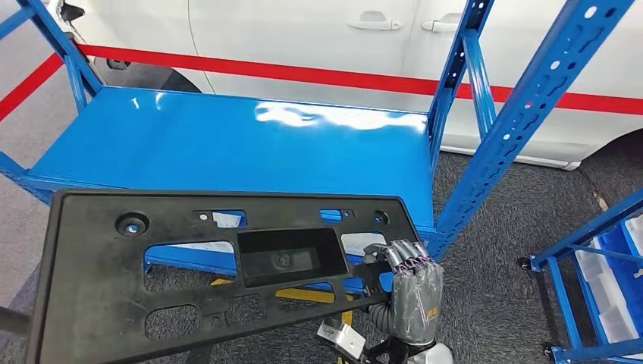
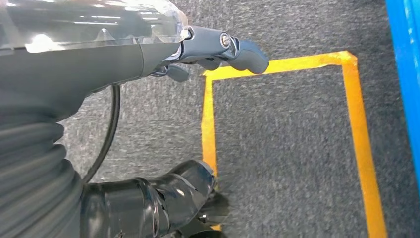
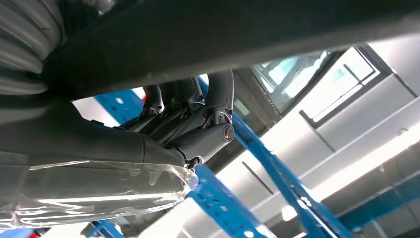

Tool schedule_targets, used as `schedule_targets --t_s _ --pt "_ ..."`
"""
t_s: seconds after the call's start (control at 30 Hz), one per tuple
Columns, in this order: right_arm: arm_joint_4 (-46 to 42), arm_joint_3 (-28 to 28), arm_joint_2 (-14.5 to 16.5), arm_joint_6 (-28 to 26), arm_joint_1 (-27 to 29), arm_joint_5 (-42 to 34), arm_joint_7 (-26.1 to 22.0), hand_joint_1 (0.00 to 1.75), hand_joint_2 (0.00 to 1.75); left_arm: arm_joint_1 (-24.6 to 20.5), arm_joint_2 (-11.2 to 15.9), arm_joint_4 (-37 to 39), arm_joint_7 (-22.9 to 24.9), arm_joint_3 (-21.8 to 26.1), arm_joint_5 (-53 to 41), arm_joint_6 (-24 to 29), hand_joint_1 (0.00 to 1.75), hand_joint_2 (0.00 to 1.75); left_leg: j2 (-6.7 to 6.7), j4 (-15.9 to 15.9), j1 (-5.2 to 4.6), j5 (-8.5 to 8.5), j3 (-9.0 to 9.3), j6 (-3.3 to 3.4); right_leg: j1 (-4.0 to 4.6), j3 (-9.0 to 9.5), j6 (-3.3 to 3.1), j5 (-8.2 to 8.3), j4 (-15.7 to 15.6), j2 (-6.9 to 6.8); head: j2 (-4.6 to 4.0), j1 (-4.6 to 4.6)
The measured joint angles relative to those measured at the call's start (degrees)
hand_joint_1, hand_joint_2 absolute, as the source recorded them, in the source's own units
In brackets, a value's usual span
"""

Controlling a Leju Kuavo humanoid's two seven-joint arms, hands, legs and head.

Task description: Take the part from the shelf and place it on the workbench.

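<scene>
Head view: one black plastic part [image 1: 220, 273], a long flat panel w/ cut-outs and a boxy recess in the middle, sits lifted in front of the blue shelf [image 1: 227, 144], its near edge out over the carpet, far edge just over the shelf's front lip. Right hand [image 1: 409, 292] grips the part's right end, fingers curled over the top edge; right wrist view shows the same, dark fingers [image 3: 183, 111] hooked round the part's underside. Left hand [image 2: 218, 49] hangs over grey carpet and a yellow tape outline [image 2: 356, 134], thumb sticking out, nothing in it that I can see; whether its fingers are spread or curled I can't tell. The part's near left corner runs out of frame, so what holds it there isn't visible.

Step, I'd judge: carrying the part clear of the shelf. To do it well: keep it level, back it straight out so the right end doesn't clip the blue upright [image 1: 523, 121] just beside the hand, then turn toward the desk.

Count: 1 part, 1 shelf deck w/ nothing on it, 2 hands, 1 white car [image 1: 303, 38] behind, 1 more blue rack [image 1: 599, 258] at right.
</scene>
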Motion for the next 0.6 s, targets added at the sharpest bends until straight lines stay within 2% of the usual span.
schedule_targets --t_s 0.03,0.07,0.1,0.13,0.17,0.2,0.23,0.27,0.37,0.4,0.43,0.5,0.53,0.57,0.6 --pt "0.0 -0.1 0.0 0.0 0.0 0.0 0.0 1.75 1.75 0.0 0.0 0.0 0.0 0.0 0.0 0.0 0.00 1.75 0.01 3.3 0.06 -1.70 -0.91 -0.23 0.05 -0.62 0.00 0.37 0.1 -0.02 0.01 0.00" --pt "0.0 -0.1 0.0 0.0 0.1 -0.1 0.0 1.75 1.75 0.0 0.0 0.0 0.0 0.0 0.0 0.0 0.00 1.75 0.01 5.2 0.08 -2.35 -1.10 -0.40 0.08 -1.20 0.05 0.71 0.2 -0.04 0.01 -0.01" --pt "0.0 -0.2 0.0 0.0 0.1 -0.1 0.0 1.75 1.75 0.1 0.0 0.0 0.0 0.0 0.0 0.0 0.00 1.75 0.01 4.8 0.10 -1.83 -0.18 -0.47 0.10 -1.75 0.14 1.03 0.4 -0.05 0.01 0.00" --pt "0.0 -0.3 0.0 0.0 0.1 -0.1 -0.1 1.75 1.75 0.1 0.0 0.0 0.0 0.0 0.0 0.0 0.00 1.75 0.01 2.2 0.12 -0.48 1.90 -0.42 0.10 -2.23 0.26 1.33 0.5 -0.03 0.00 -0.01" --pt "0.0 -0.3 0.0 0.0 0.1 -0.1 -0.1 1.75 1.75 0.0 0.0 0.0 0.1 0.0 -0.1 0.0 0.00 1.75 0.01 -2.0 0.13 0.99 4.74 -0.25 0.10 -2.62 0.42 1.60 0.7 -0.01 0.00 -0.01" --pt "0.0 -0.4 0.1 0.0 0.1 -0.1 -0.1 1.75 1.75 -0.1 0.0 0.0 0.1 0.0 -0.1 0.0 0.00 1.75 -0.01 -6.1 0.05 1.97 7.45 0.03 0.16 -2.94 0.66 1.88 0.8 0.01 0.00 0.00" --pt "0.0 -0.5 0.1 0.0 0.2 -0.1 -0.1 1.75 1.75 -0.1 0.0 0.0 0.0 0.0 -0.1 0.0 0.00 1.75 -0.04 -9.1 -0.10 2.73 9.24 0.35 0.19 -3.10 0.94 2.15 0.9 0.01 0.00 0.00" --pt "0.0 -0.5 0.2 0.0 0.1 -0.1 -0.1 1.75 1.75 -0.2 0.1 0.0 0.0 0.0 -0.1 0.0 0.00 1.75 -0.06 -10.8 -0.27 2.97 10.03 0.67 0.21 -3.20 1.27 2.45 0.9 0.00 0.01 0.00" --pt "0.0 -0.6 0.2 0.0 0.2 -0.1 -0.1 1.75 1.75 -0.2 0.1 0.0 0.0 0.0 -0.2 0.1 0.00 1.75 0.07 -11.5 -0.32 3.90 9.32 1.65 0.24 -3.47 2.40 3.18 0.9 0.05 0.01 0.01" --pt "0.0 -0.6 0.2 0.0 0.2 -0.1 -0.1 1.75 1.75 -0.2 0.0 0.0 0.0 0.0 -0.2 0.1 0.00 1.75 0.18 -11.8 -0.17 4.41 9.05 2.15 0.24 -3.84 2.70 2.39 1.5 0.10 0.01 0.05" --pt "0.0 -0.6 0.2 -0.1 0.2 -0.1 0.0 1.75 1.75 -0.2 0.0 0.0 0.0 0.0 -0.2 0.0 0.00 1.75 0.30 -12.1 0.00 5.00 8.70 2.64 0.24 -4.52 2.94 0.71 3.1 0.17 0.01 0.07" --pt "0.0 -0.6 0.2 -0.1 0.3 -0.1 0.0 1.75 1.75 -0.2 0.0 0.0 0.0 0.0 -0.2 0.0 0.00 1.75 0.43 -12.1 0.05 6.02 7.60 3.20 0.06 -6.73 3.26 -4.50 9.4 0.22 0.01 0.10" --pt "0.0 -0.6 0.2 -0.1 0.3 -0.1 0.0 1.75 1.75 -0.2 0.0 0.0 0.0 0.0 -0.2 0.0 0.00 1.75 0.44 -12.0 0.03 6.45 6.90 3.22 -0.02 -7.71 3.43 -6.51 13.0 0.23 0.01 0.08" --pt "0.0 -0.7 0.2 -0.1 0.4 -0.1 0.0 1.75 1.75 -0.2 0.0 0.0 0.0 0.1 -0.2 0.0 0.00 1.75 0.45 -11.7 0.01 6.83 6.18 3.15 -0.11 -8.04 3.58 -7.48 15.4 0.23 0.00 0.09" --pt "0.0 -0.7 0.2 -0.1 0.4 -0.1 0.0 1.75 1.75 -0.1 0.0 0.0 0.0 0.1 -0.2 0.0 0.00 1.75 0.44 -11.5 0.00 7.14 5.49 3.05 -0.18 -7.40 3.68 -7.29 15.9 0.22 0.01 0.08"
